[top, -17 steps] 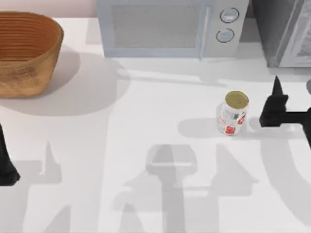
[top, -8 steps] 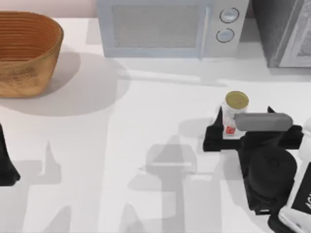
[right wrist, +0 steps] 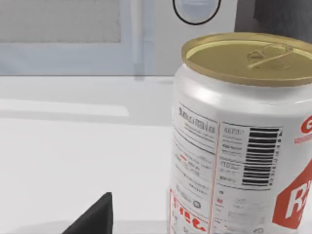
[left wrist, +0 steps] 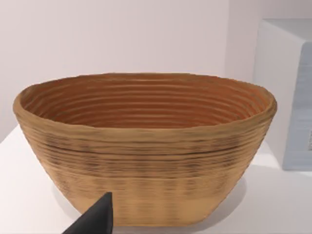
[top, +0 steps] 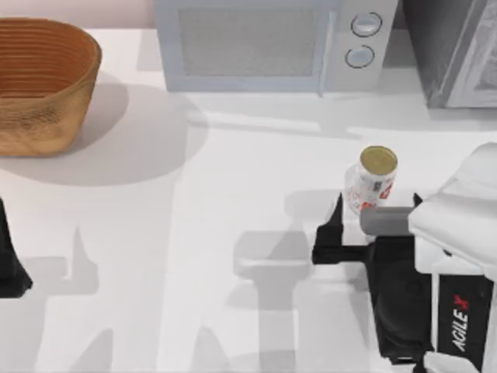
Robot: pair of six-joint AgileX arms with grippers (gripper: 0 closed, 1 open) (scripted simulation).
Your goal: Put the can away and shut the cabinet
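Observation:
The can (top: 373, 181), white with red marks and a gold lid, stands upright on the table right of centre. It also looms close in the right wrist view (right wrist: 243, 141). My right gripper (top: 378, 205) is open just on the near side of the can. Its dark fingertips (top: 336, 214) reach level with the can's base on either side without touching it. One finger (right wrist: 99, 215) shows in the right wrist view. The cabinet (top: 446, 50) stands at the back right, its pale grey framed door (top: 483, 66) at an angle. My left gripper (top: 8, 260) is parked open at the left edge.
A light grey microwave (top: 264, 43) with two round knobs stands at the back, left of the cabinet. A woven basket (top: 43, 81) sits at the back left and also appears in the left wrist view (left wrist: 146, 146). My right arm's white body (top: 458, 256) covers the front right.
My right arm swung in from the right edge to the near side of the can, and its fingers now point at the can. The can and the left arm stayed put.

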